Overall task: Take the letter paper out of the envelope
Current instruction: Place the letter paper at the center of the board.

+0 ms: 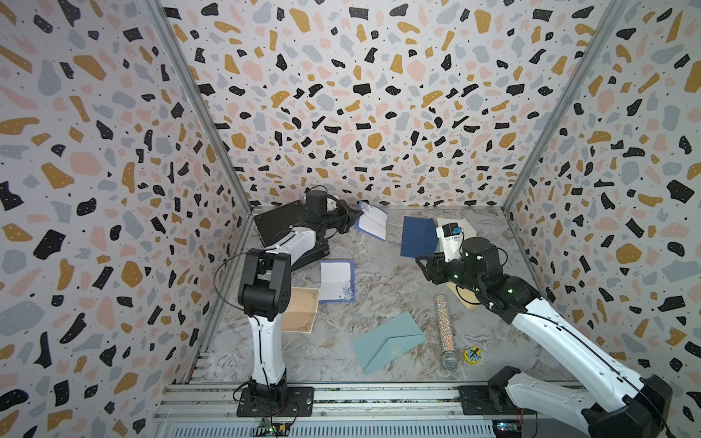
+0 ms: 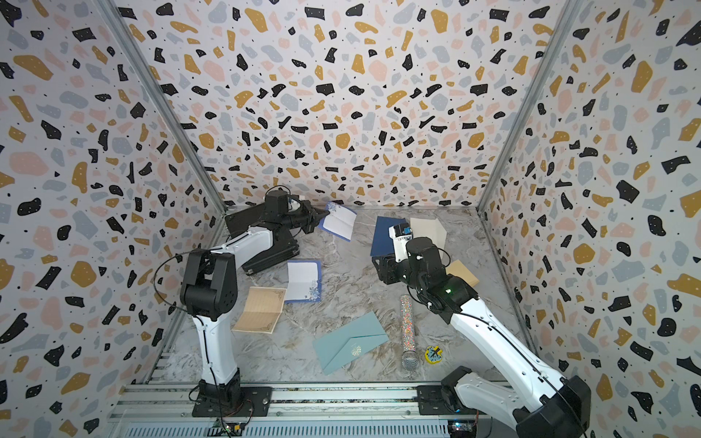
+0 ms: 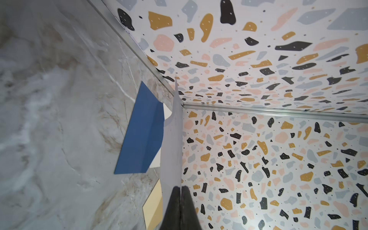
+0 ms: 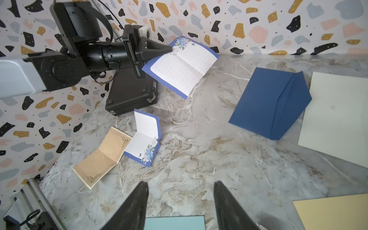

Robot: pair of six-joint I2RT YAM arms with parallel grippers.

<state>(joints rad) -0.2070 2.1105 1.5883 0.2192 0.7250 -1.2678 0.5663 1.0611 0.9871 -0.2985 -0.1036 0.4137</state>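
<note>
Right gripper (image 4: 181, 186) lower centre, jaws apart, empty, left gripper (image 4: 168, 49) pinching floral letter paper (image 4: 185, 65) upper centre, navy envelope (image 4: 266, 103) right.

No legible txt, brand, label or no. anywhere in view.
- Raised letter paper (image 4: 185, 67): short script line beside the blue-flower corner, too small and blurred to read.
- Second blue-bordered sheet (image 4: 143, 139), on table: same script by the flowers, unreadable.
- Teal envelope (image 2: 333, 352): pale emblem on front, no letters made out.
- Tan sheet (image 4: 101, 159): ruled lines and scroll corners only.
</note>
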